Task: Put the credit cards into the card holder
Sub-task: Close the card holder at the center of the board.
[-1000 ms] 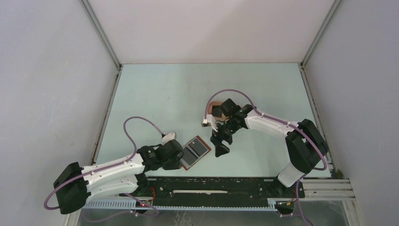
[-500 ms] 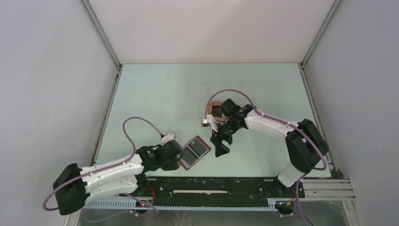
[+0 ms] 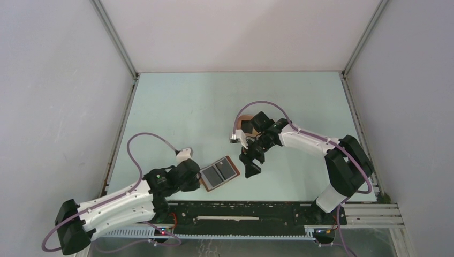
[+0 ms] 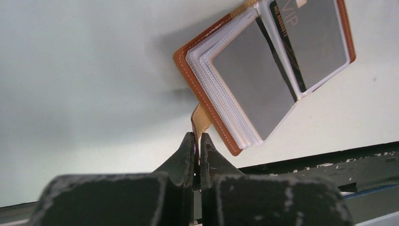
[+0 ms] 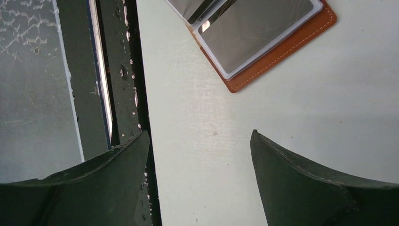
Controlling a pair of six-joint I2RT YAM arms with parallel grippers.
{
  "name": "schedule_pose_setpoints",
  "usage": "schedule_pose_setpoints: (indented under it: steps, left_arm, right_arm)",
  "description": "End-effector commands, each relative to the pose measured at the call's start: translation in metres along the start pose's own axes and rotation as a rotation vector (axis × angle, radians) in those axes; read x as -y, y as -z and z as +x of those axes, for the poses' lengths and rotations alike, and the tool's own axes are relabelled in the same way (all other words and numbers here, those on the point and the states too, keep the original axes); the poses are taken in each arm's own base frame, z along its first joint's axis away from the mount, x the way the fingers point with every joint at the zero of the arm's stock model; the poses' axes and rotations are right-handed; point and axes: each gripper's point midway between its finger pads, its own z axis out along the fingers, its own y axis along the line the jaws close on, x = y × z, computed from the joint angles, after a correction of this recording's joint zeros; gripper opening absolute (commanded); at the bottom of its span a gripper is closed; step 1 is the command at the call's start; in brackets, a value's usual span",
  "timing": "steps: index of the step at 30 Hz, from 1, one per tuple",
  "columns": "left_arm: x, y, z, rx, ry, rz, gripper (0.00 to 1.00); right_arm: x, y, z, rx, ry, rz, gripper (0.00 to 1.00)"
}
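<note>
Evidently to steady the opened card holder [image 4: 244, 80], the left gripper [image 4: 197, 141] is clamped on its snap tab [image 4: 199, 120]; the right gripper [image 5: 200, 134] hangs spread nearby, empty.

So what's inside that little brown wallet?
The open wallet holds a stack of clear sleeves. One dark card lettered VIP shows in one sleeve. The sleeves underneath are covered, so whether they hold more cards cannot be seen.
</note>
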Motion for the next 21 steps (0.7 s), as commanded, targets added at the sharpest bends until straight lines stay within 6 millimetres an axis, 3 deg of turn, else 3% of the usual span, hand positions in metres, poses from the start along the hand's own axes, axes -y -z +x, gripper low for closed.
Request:
schedule_pose_setpoints:
  steps: [1, 6, 17, 21]
  left_arm:
    - [0.028, 0.014, -0.045, 0.138, 0.042, 0.094, 0.0]
    - [0.054, 0.012, -0.065, 0.163, 0.048, 0.187, 0.0]
    - [0.095, -0.008, -0.077, 0.114, -0.009, 0.254, 0.0]
    - [0.105, -0.009, -0.083, 0.109, -0.025, 0.262, 0.0]
  right_arm:
    - [0.011, 0.008, -0.018, 0.046, -0.004, 0.042, 0.88]
    - [0.021, 0.018, -0.02, 0.082, -0.051, 0.065, 0.87]
    - [0.035, 0.027, -0.017, 0.118, -0.133, 0.076, 0.87]
    - [0.052, 0.025, -0.011, 0.119, -0.245, 0.111, 0.84]
